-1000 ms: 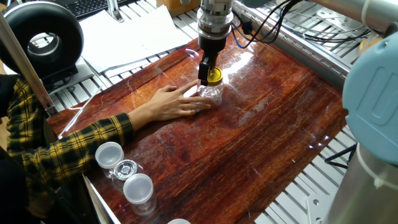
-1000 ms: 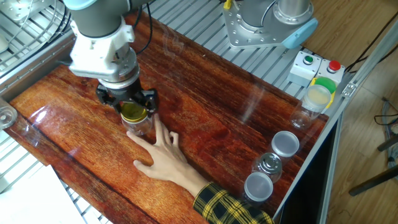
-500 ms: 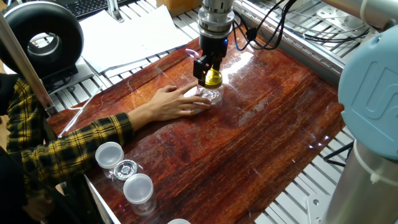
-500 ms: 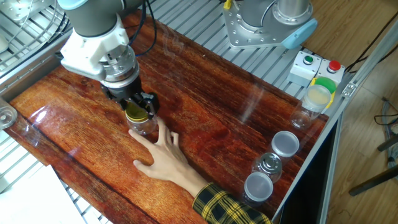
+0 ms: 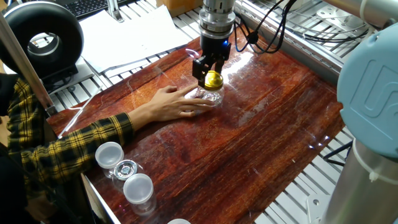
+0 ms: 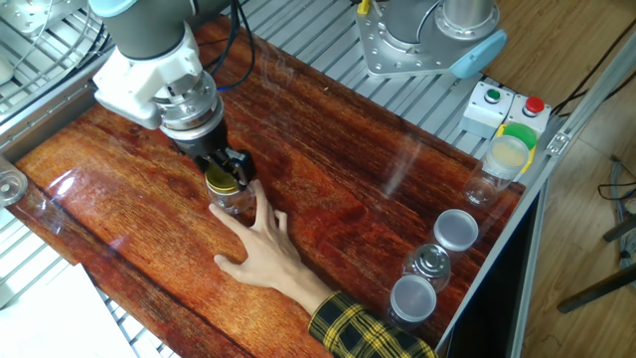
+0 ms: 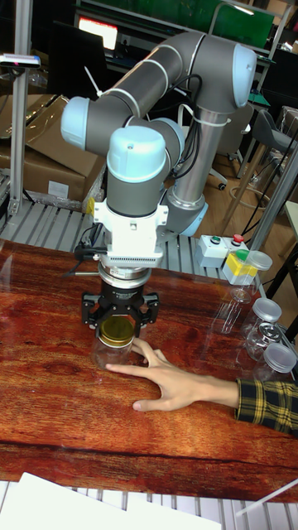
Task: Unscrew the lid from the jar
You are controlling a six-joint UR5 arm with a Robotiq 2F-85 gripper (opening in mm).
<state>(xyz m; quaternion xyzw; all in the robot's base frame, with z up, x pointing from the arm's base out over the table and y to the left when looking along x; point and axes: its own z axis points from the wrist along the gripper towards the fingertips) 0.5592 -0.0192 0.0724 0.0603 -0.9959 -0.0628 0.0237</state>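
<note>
The small clear glass jar [image 5: 211, 96] [image 6: 234, 203] [image 7: 110, 355] stands upright on the red wooden table [image 5: 261, 143]. Its yellow-gold lid [image 5: 213, 79] [image 6: 223, 182] [image 7: 117, 334] sits on top. My gripper [image 5: 212, 77] [image 6: 224, 179] [image 7: 117, 325] comes straight down from above, with a finger on either side of the lid and shut on it. A person's hand [image 5: 174, 102] [image 6: 260, 247] [image 7: 178, 383] lies flat on the table, its fingers touching the jar's body and steadying it.
Clear cups with white lids [image 5: 109, 154] [image 6: 456, 230] stand near the person's sleeve at the table edge. A button box [image 6: 506, 105] and a green-topped yellow box sit at one corner. Paper sheets [image 5: 134, 34] and a black ring-shaped device [image 5: 42, 34] lie beyond the table.
My gripper has turned about its vertical axis while holding the lid. The jar and the hand stay in the same spot.
</note>
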